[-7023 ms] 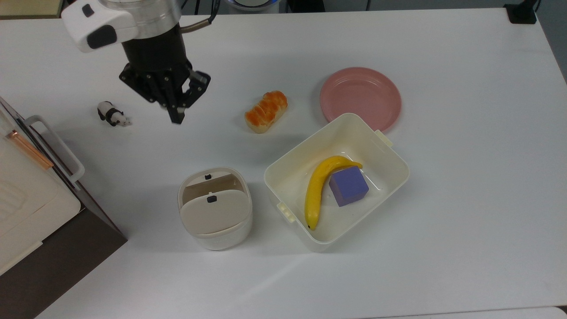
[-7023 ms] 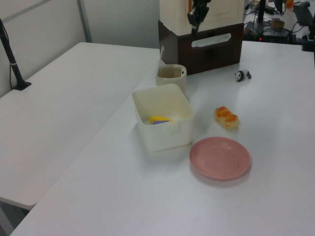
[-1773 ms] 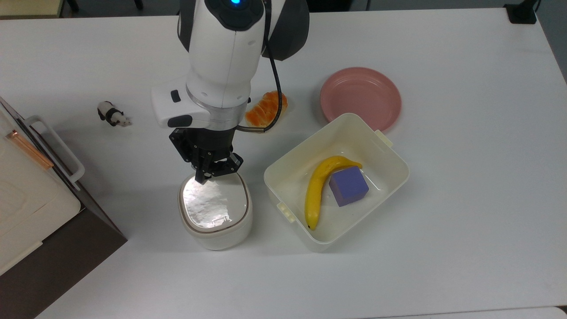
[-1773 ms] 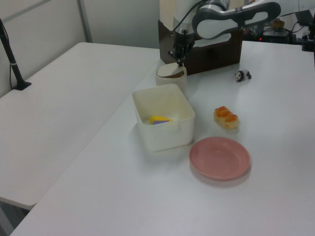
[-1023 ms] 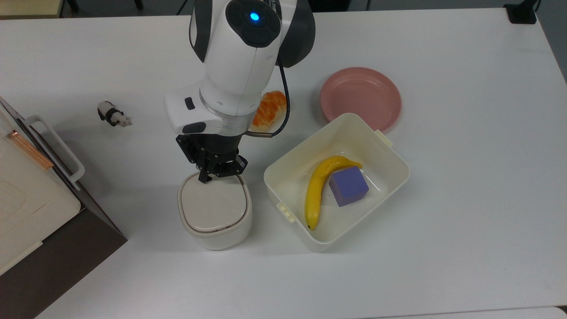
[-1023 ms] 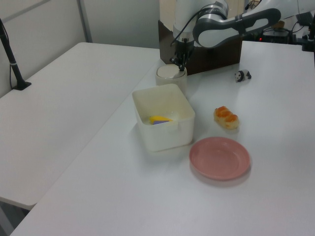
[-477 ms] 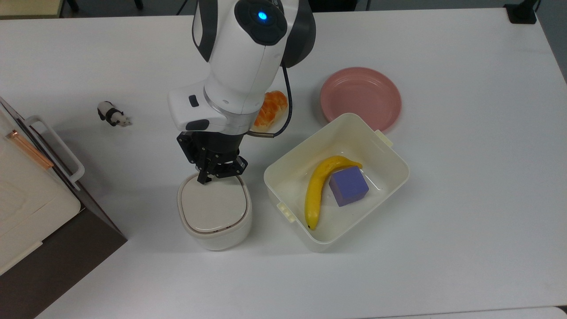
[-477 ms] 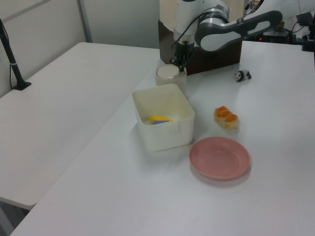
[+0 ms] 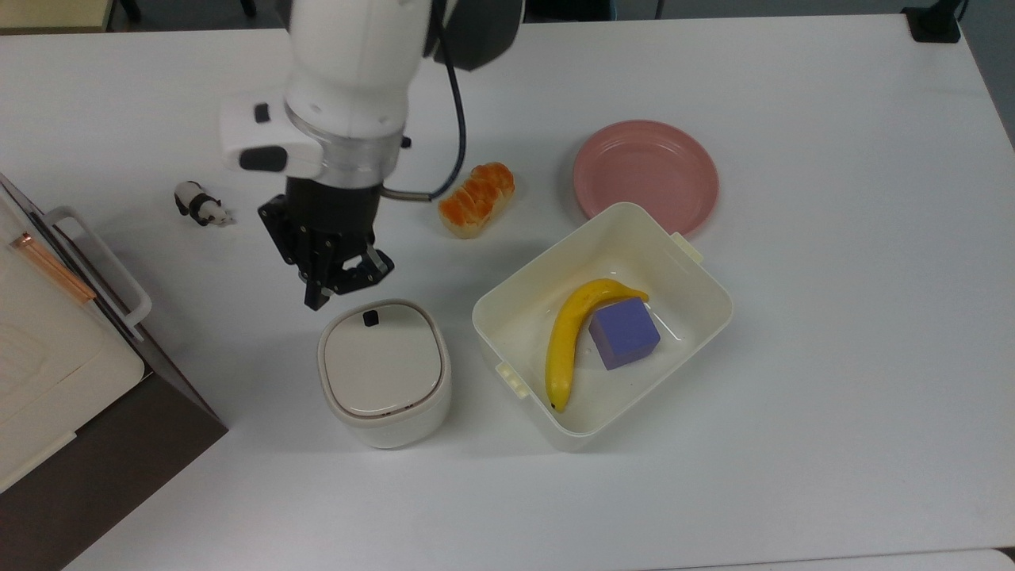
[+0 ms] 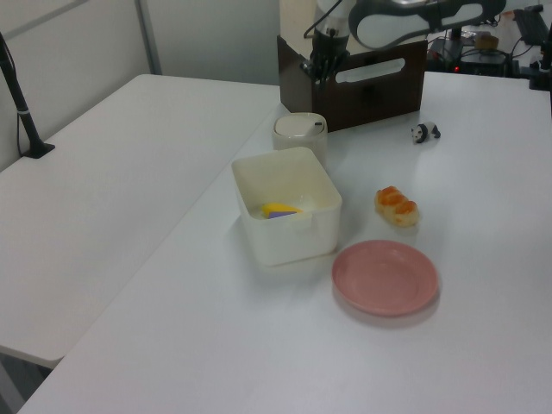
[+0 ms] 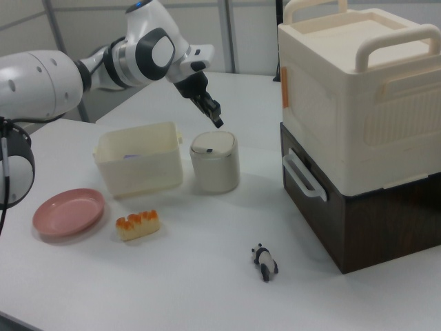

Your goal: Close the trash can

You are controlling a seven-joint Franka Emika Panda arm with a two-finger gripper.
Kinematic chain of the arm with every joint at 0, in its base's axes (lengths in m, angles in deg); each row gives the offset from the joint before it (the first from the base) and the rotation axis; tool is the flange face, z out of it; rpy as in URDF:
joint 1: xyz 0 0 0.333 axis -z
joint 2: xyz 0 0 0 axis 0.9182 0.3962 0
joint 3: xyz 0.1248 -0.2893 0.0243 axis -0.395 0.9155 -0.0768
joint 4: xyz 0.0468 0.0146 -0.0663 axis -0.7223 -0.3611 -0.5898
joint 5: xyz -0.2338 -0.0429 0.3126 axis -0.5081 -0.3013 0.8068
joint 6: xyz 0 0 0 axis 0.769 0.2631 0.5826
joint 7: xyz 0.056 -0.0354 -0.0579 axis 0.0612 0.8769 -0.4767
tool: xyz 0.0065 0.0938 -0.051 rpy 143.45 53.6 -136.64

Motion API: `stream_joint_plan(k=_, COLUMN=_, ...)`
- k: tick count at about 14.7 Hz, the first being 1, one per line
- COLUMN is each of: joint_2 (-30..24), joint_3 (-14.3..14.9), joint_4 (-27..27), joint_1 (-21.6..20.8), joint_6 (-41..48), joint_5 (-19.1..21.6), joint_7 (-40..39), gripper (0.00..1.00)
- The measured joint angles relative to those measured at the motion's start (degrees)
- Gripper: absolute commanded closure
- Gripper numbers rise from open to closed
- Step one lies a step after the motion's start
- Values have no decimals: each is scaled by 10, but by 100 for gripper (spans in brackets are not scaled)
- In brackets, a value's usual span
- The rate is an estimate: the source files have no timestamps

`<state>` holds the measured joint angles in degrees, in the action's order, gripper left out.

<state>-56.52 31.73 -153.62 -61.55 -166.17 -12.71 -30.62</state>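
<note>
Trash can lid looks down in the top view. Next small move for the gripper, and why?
Probably just retreat up and away. The trash can has its beige lid lying flat inside the rim, black button exposed, so closing looks done. The gripper hangs clear of the lid, beyond the button edge, holding nothing. Pressing again near the button might pop it open.

On the white worktop (image 9: 833, 357) we see a cream tub (image 9: 714, 321) holding a yellow banana (image 9: 567, 337) and a purple cube (image 9: 624, 333), the two touching. Just beyond the tub's far corner in the top view lies a pink plate (image 9: 646, 166), and to the top view's left of the plate a glazed bread roll (image 9: 476, 198). A small panda figure (image 9: 202, 205) stands well apart from these. A cream box with handles sits on a dark brown drawer unit (image 11: 365, 227).
</note>
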Motion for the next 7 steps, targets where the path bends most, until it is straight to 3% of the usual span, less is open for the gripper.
stream_joint_plan(k=3, joint_2=-36, joint_3=1, joint_4=1, joint_1=22, joint_6=115, joint_5=154, joint_7=-204, gripper=100)
stream_joint_plan(k=7, joint_2=-78, joint_3=4, joint_4=17, joint_1=51, joint_6=222, joint_5=232, joint_7=-313, gripper=100)
